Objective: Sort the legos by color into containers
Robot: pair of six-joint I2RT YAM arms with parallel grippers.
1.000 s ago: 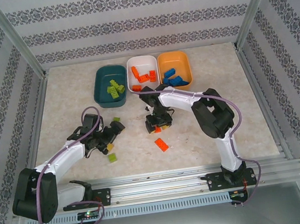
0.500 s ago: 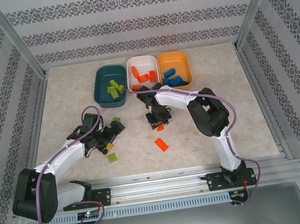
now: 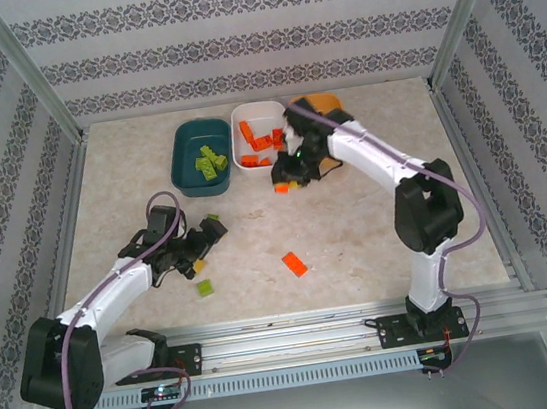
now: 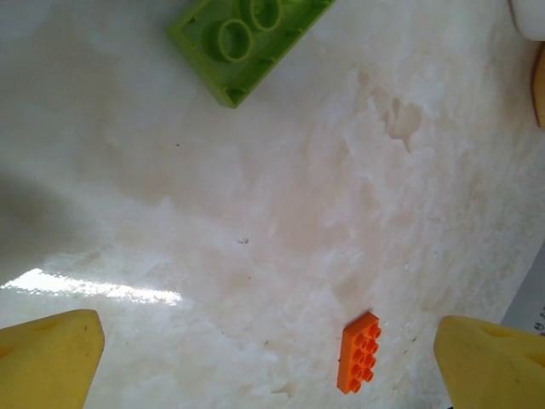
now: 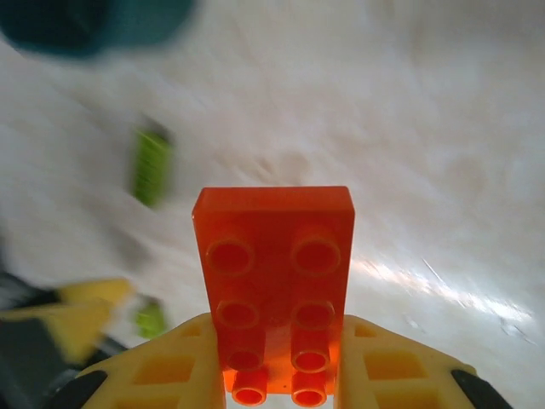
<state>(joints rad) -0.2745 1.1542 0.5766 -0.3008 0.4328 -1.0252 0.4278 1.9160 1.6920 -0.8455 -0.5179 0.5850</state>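
My right gripper (image 3: 287, 182) is shut on an orange-red lego (image 5: 274, 281), a two-by-four brick held by one end above the table just in front of the white container (image 3: 242, 116). That container holds several orange-red legos (image 3: 263, 137). The dark teal container (image 3: 180, 171) holds green legos (image 3: 212, 162). My right arm covers most of the orange container (image 3: 329, 104). My left gripper (image 3: 201, 246) stands open and low over the table, its yellow fingertips (image 4: 51, 358) wide apart. A lime green lego (image 4: 247, 38) lies just beyond it, and an orange-red lego (image 4: 359, 352) lies farther off.
Loose on the table are a green lego (image 3: 212, 218) by the left gripper, another green one (image 3: 205, 288) nearer the front, and an orange-red one (image 3: 294, 263) in the middle. Patterned walls and metal posts close in the table.
My right gripper closed on an orange-red lego, lifted it and carried it back toward the white container. The left arm has stayed still and open.
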